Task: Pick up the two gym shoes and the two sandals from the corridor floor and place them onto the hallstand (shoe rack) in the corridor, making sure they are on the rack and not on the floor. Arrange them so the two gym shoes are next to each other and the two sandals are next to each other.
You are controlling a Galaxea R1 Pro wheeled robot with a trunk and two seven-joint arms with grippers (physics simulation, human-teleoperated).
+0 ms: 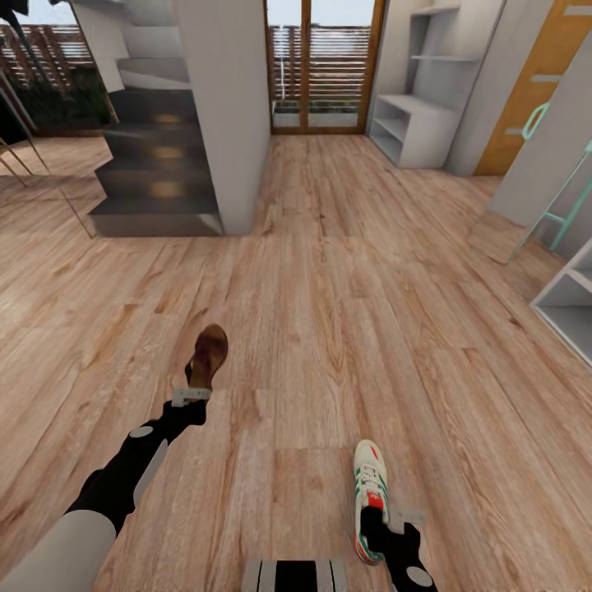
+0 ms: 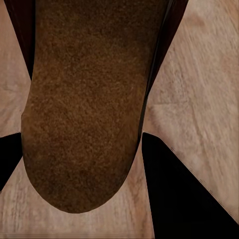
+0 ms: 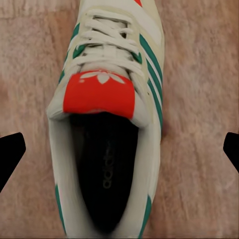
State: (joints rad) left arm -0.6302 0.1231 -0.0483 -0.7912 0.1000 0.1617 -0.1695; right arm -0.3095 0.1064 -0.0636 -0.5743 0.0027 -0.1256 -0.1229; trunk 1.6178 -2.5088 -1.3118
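One brown sandal (image 1: 210, 355) is at the tip of my left gripper (image 1: 191, 397), which is shut on its heel end. In the left wrist view the sandal (image 2: 84, 109) sits very close between the dark fingers (image 2: 174, 194). A white gym shoe (image 1: 369, 485) with green stripes lies on the corridor floor (image 1: 329, 312), toe pointing away from me. My right gripper (image 1: 386, 528) hovers open over its heel. In the right wrist view the gym shoe (image 3: 107, 124) lies centred between the wide-apart fingertips (image 3: 10, 154). The hallstand (image 1: 415, 123) stands far back on the right.
A dark staircase (image 1: 156, 173) and a white pillar (image 1: 226, 107) stand at the back left, and a glass door (image 1: 321, 66) ends the corridor. Another white shelf unit (image 1: 571, 304) juts in at the right edge, beyond it a teal frame (image 1: 567, 214).
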